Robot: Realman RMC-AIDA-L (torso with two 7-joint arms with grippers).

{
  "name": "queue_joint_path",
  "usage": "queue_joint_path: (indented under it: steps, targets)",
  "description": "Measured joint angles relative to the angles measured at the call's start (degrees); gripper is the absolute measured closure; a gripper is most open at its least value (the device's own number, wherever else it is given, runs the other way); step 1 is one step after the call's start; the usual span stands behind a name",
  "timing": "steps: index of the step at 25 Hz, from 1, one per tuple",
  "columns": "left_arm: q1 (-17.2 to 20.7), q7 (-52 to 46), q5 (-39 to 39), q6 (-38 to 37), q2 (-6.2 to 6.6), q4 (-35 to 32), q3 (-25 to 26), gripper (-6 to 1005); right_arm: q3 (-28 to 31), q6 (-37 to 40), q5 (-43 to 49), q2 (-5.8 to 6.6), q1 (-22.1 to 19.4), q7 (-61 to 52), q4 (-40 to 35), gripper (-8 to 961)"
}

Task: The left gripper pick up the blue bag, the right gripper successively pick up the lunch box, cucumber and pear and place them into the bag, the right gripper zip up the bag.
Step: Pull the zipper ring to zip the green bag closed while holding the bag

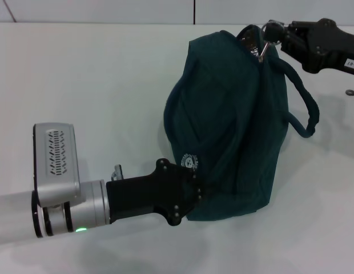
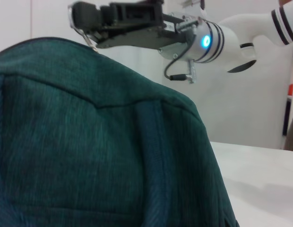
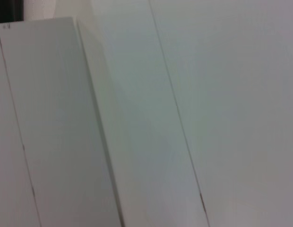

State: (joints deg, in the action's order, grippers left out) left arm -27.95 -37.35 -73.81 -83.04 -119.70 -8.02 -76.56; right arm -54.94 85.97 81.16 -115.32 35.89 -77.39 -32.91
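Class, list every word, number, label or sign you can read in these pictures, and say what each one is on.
Nothing can be read.
Round white logo on the blue bag: too small.
White label on the right gripper's arm: cut off and blurred.

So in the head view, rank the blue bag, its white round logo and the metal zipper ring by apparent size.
1. Blue bag, by far the largest.
2. White round logo, small.
3. Metal zipper ring at the right pincer: close to the logo in size, partly hidden, so this order is unsure.
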Motion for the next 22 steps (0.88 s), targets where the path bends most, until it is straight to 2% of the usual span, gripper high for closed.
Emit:
queue_joint_path:
  steps: [10,15,18,22]
  targets:
    - [0.1,-0.4,-0.8,-1.9,0.26,-0.9,-0.1,923,0.0,-0.1,-1.3,-0.06,-1.4,1.1,0.2,945]
    - [0.9,-5.2,4.5,-4.1,0.21,-2.1,0.2,923,-0.5,0.1,-0.9,-0.04,-2.1,1.3,0.2,945]
    - [0.9,-9.2,5.8,-4.2,0.23,-3.4,0.2,806,-0.6,0.2,-0.7,0.02,-2.3,1.4,0.3,945]
    - [0.8,-11.4,6.1,-4.2,-0.04,-5.0,0.2,709,-0.6,0.4,-0.7,0.06,-2.9,2.2,0.3,945]
